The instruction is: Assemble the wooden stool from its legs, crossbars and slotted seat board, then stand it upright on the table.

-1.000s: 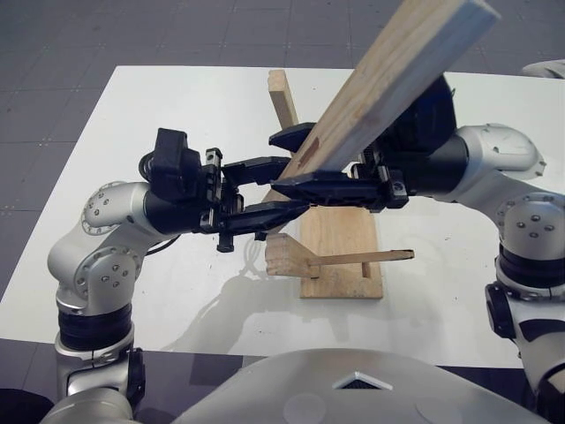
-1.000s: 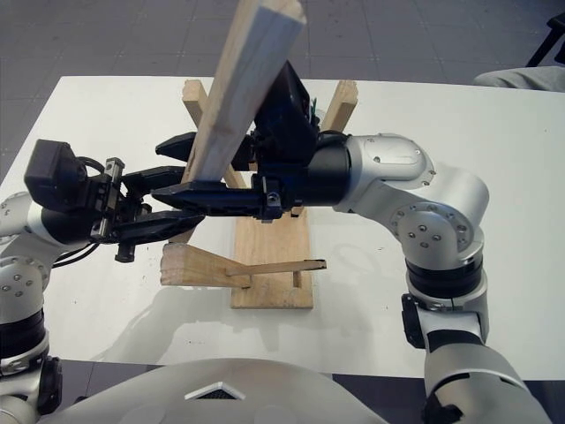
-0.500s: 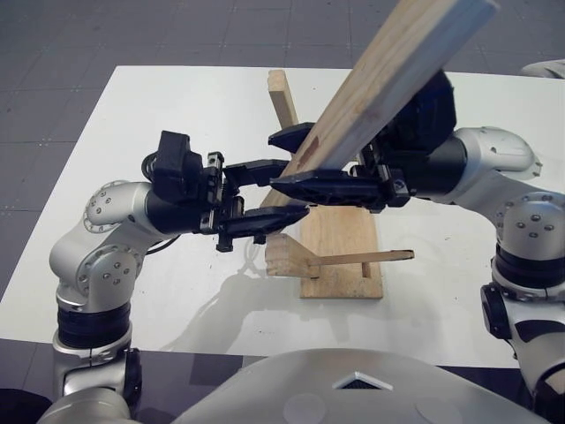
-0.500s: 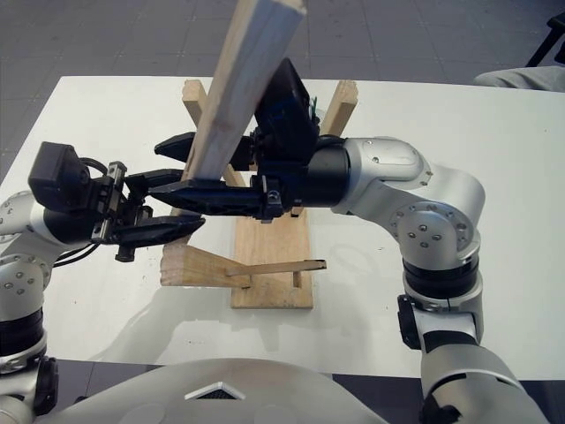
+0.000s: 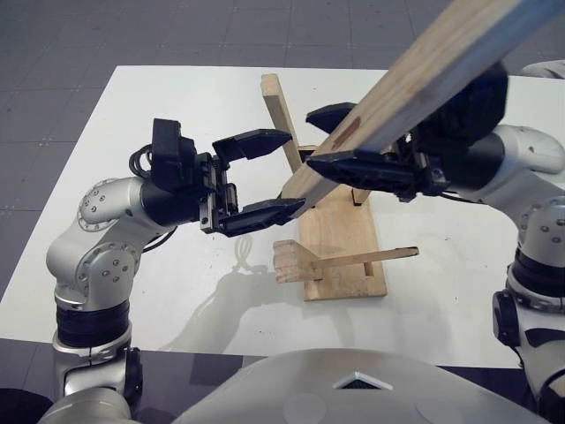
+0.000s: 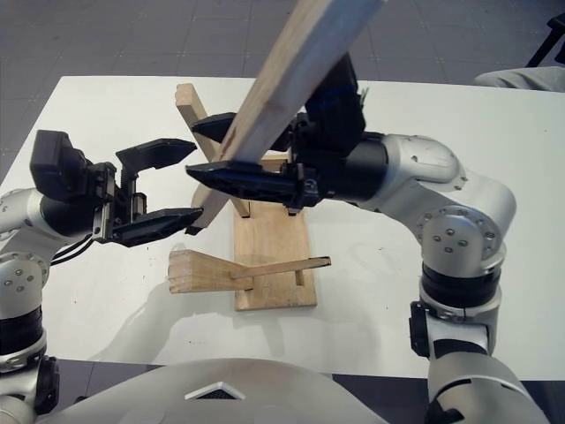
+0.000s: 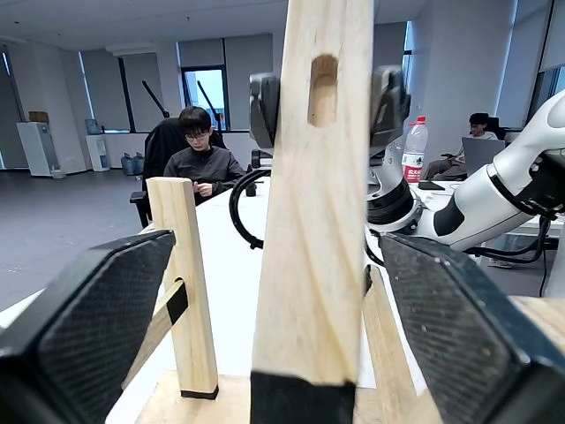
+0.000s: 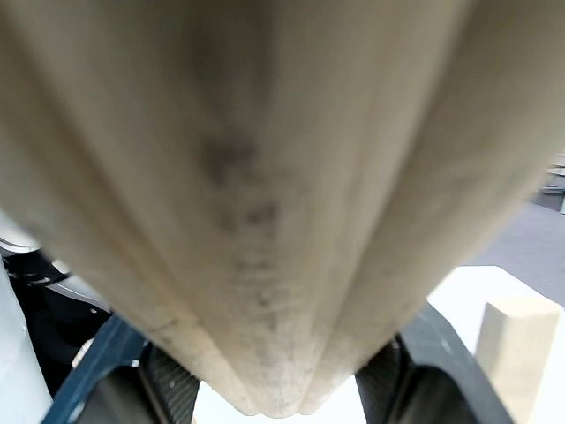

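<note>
My right gripper (image 5: 318,137) clamps the tilted leg (image 5: 415,79) above the seat board (image 5: 340,238) lying on the table (image 5: 177,97); my left gripper (image 5: 291,170) gapes wide around the leg's lower end, possibly touching it.

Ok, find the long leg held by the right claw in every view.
Left eye: long leg slants from centre to top right.
Right eye: leg slants from centre to top edge.
Left wrist: leg upright, centre.
Right wrist: leg close up, across the frame.
Landmark: upright leg on the seat board.
</note>
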